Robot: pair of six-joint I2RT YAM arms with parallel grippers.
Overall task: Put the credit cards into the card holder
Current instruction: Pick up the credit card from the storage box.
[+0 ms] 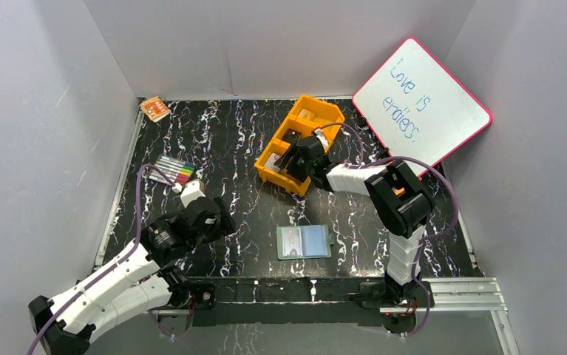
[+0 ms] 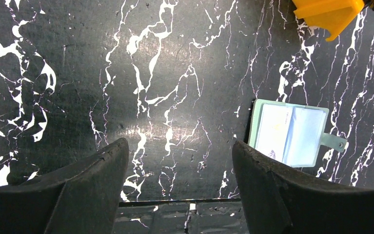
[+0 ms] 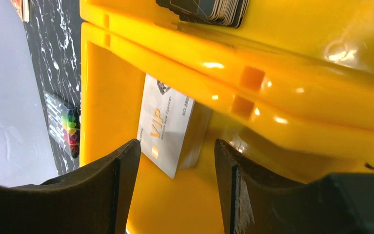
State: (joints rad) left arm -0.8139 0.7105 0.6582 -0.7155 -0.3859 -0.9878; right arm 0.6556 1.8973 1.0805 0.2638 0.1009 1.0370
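Observation:
The card holder (image 1: pixel 304 241) lies unfolded on the black marbled table, pale blue pockets up, snap tab to the right; the left wrist view shows it (image 2: pixel 292 134) right of my fingers. My left gripper (image 1: pixel 221 218) (image 2: pixel 180 146) hovers open over bare table, holding nothing. My right gripper (image 1: pixel 289 159) (image 3: pixel 177 146) is down in a compartment of the orange tray (image 1: pixel 300 144), open. A stack of silver-grey credit cards (image 3: pixel 167 126) marked "VIP" leans on the tray wall just ahead of its fingertips, untouched. A black stack of cards (image 3: pixel 209 9) sits in the neighbouring compartment.
A set of coloured markers (image 1: pixel 175 170) lies at the left of the table. An orange patterned packet (image 1: pixel 154 109) sits in the far left corner. A pink-framed whiteboard (image 1: pixel 420 103) leans at the back right. Grey walls enclose the table.

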